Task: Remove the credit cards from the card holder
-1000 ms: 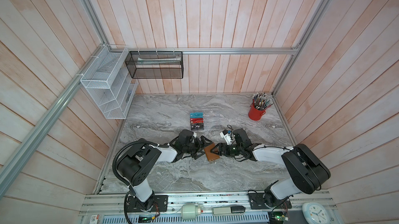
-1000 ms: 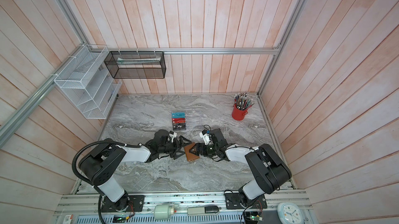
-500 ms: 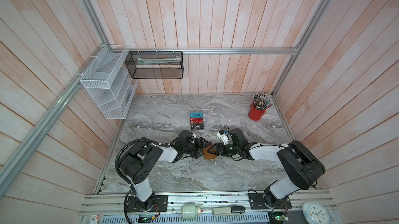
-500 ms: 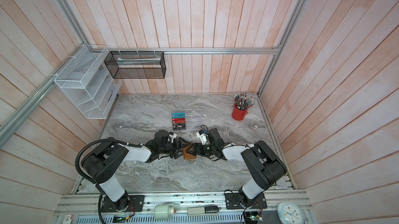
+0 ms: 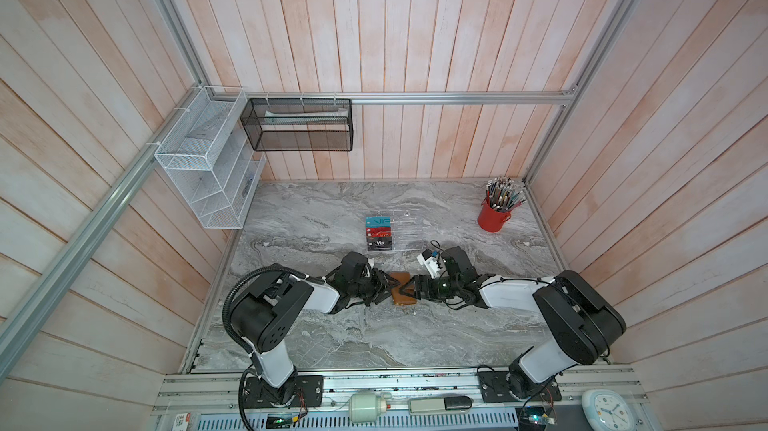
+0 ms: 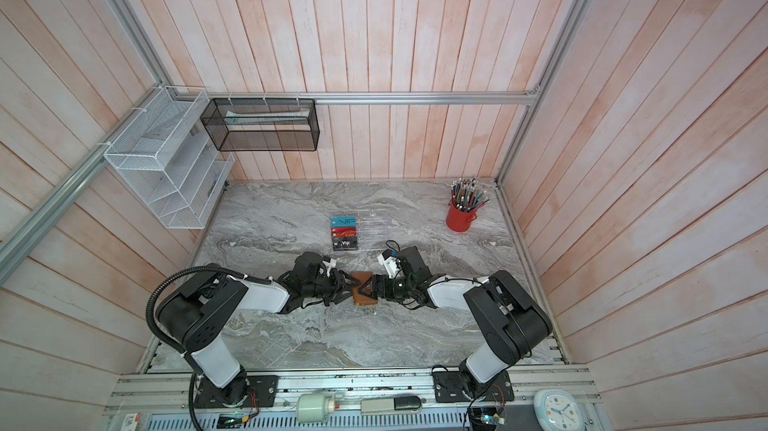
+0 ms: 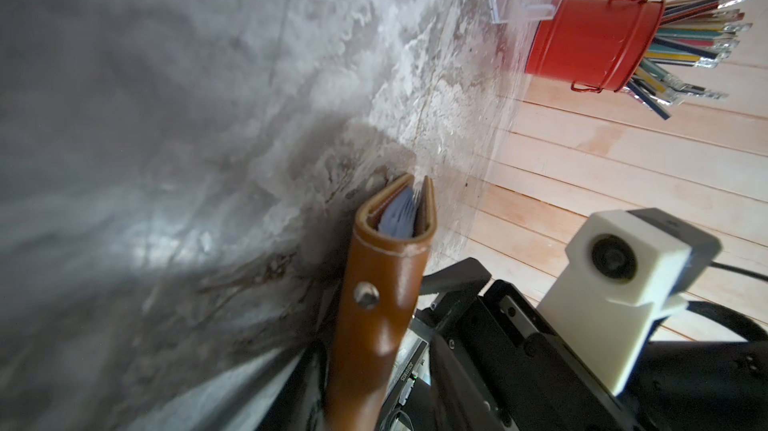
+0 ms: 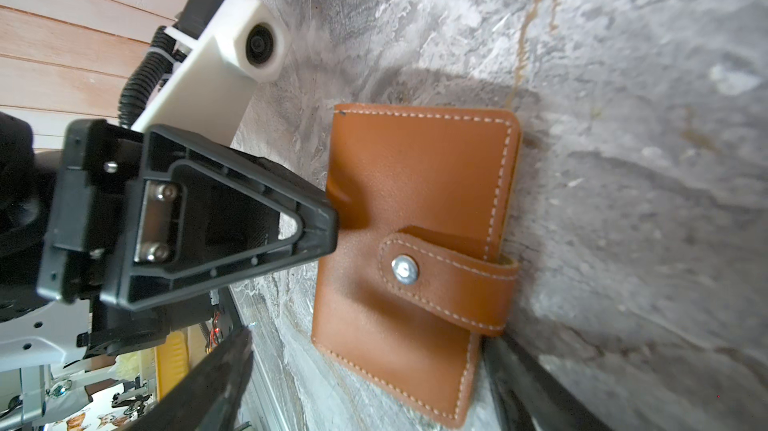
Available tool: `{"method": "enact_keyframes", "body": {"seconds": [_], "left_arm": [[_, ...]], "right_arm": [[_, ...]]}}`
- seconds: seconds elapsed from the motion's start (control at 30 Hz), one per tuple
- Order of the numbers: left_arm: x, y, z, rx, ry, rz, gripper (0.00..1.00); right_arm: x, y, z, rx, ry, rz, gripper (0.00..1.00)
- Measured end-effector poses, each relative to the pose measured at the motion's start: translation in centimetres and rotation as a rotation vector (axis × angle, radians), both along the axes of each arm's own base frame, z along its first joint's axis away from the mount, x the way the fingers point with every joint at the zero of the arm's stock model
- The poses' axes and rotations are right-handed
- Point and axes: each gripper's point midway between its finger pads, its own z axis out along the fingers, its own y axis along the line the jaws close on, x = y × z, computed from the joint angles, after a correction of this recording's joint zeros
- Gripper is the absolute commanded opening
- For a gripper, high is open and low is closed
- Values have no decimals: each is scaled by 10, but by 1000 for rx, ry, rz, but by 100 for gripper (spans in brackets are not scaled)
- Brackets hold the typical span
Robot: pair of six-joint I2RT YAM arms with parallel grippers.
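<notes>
The card holder (image 5: 401, 299), a tan leather wallet, lies closed with its strap snapped (image 8: 405, 271) between both grippers. My left gripper (image 5: 390, 283) has closed on its spine edge. Its upper finger (image 8: 316, 221) dents the top cover, and the lower finger sits under the spine. My right gripper (image 5: 410, 289) is open and straddles the strap end, its fingers (image 8: 515, 383) beside the wallet. Clear sleeves (image 7: 399, 217) show at the wallet's end, and no card can be made out in them. Three credit cards (image 5: 379, 233), teal, red and black, stand on the clear rack behind.
The clear acrylic stepped rack (image 5: 406, 230) stands just behind the grippers. A red cup of pencils (image 5: 493, 217) is at the back right. White (image 5: 208, 171) and black (image 5: 297, 125) mesh baskets hang on the walls at the back left.
My left gripper's jaws have closed from wide open onto the wallet's spine. The right gripper has slid left over the strap end, and the wallet has turned a little straighter.
</notes>
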Motion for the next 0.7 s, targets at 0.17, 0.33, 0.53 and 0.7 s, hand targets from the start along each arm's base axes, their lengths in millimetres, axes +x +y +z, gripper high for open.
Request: {"method": "enact_keyframes", "body": {"seconds": [0.17, 0.33, 0.53, 0.7], "left_arm": [[-1, 1, -8, 15, 7, -6, 34], [-1, 1, -9, 18, 2, -9, 22], [4, -3, 2, -6, -47, -16, 6], [6, -3, 5, 1, -61, -21, 0]], "right_arm": [[0, 0, 0, 3, 2, -3, 87], [1, 1, 0, 5, 7, -8, 88], [4, 2, 0, 6, 5, -14, 87], [9, 1, 2, -20, 3, -33, 91]]}}
